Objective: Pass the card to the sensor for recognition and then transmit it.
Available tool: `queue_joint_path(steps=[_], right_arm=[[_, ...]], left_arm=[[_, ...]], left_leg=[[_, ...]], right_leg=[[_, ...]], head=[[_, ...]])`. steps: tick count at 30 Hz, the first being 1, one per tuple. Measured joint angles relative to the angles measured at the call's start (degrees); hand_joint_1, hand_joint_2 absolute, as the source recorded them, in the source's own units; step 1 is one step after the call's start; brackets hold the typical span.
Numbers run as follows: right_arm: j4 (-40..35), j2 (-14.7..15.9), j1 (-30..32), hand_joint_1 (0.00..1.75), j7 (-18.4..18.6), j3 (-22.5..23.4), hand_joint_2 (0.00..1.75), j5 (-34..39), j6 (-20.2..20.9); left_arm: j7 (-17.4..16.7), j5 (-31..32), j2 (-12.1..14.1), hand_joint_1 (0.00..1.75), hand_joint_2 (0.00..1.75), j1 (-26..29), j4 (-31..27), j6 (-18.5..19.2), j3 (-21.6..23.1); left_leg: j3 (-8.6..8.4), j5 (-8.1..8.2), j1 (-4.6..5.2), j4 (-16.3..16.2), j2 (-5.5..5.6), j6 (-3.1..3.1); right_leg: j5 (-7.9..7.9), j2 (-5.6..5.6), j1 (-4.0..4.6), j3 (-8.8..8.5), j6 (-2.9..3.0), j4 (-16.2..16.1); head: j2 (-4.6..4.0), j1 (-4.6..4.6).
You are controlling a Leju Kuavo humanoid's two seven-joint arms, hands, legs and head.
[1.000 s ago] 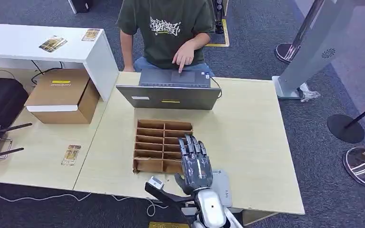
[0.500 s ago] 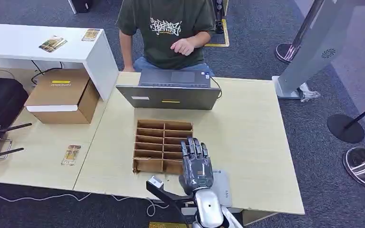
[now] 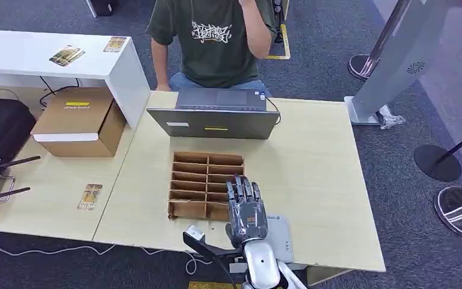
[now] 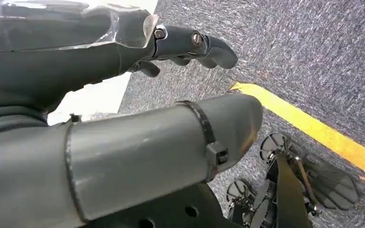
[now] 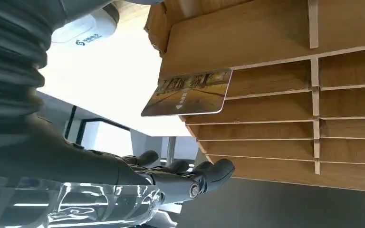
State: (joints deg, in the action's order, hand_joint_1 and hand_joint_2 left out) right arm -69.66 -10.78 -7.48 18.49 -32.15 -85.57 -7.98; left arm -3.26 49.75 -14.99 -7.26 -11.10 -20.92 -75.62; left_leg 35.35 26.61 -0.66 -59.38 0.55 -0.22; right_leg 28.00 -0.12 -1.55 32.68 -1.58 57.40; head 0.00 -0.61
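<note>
Right wrist view catches the thin rectangular card with a gold-brown printed face and small white lettering, standing on edge in a slot of the brown cardboard divider tray, tilted, one long edge sticking out past the tray's partitions; its print is too small to read. The right hand holds nothing, its dark fingers stretched out and apart just beside the tray, clear of the card. From the head view, that right hand hovers flat, palm down, over the near edge of the tray and the white flat sensor pad, covering much of the pad and hiding the card. Left wrist view shows the left hand over grey carpet, fingers loosely extended, gripping nothing.
</note>
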Motion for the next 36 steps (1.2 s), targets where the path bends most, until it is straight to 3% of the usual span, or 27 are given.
queue_joint_path(steps=[15,25,36], right_arm=[[-0.02,0.0,0.02,0.0,-0.64,0.04,1.75,-0.02,-0.9],[-2.45,1.33,0.57,0.0,2.38,0.26,1.75,-0.02,-0.42],[-3.5,2.73,2.44,0.0,2.4,0.5,1.75,-0.02,-0.31]], left_arm=[[-0.35,0.5,0.09,0.0,0.0,0.02,0.0,0.0,0.81],[-0.68,-0.11,0.35,0.0,0.0,0.07,0.0,-0.13,0.81],[-0.33,-0.52,0.35,0.0,0.0,0.06,0.0,-0.31,0.81]], left_leg=[[-0.01,0.0,0.0,0.0,0.0,0.0],[-0.01,0.0,0.0,0.0,-0.01,0.0],[-0.02,0.0,0.0,0.0,-0.01,0.0]], right_leg=[[0.0,0.0,0.0,0.0,0.0,0.0],[0.0,0.02,0.0,0.01,0.0,0.0],[0.0,0.02,0.0,-0.01,0.0,0.0]], head=[[0.0,0.0],[0.0,0.0],[0.0,0.0]])
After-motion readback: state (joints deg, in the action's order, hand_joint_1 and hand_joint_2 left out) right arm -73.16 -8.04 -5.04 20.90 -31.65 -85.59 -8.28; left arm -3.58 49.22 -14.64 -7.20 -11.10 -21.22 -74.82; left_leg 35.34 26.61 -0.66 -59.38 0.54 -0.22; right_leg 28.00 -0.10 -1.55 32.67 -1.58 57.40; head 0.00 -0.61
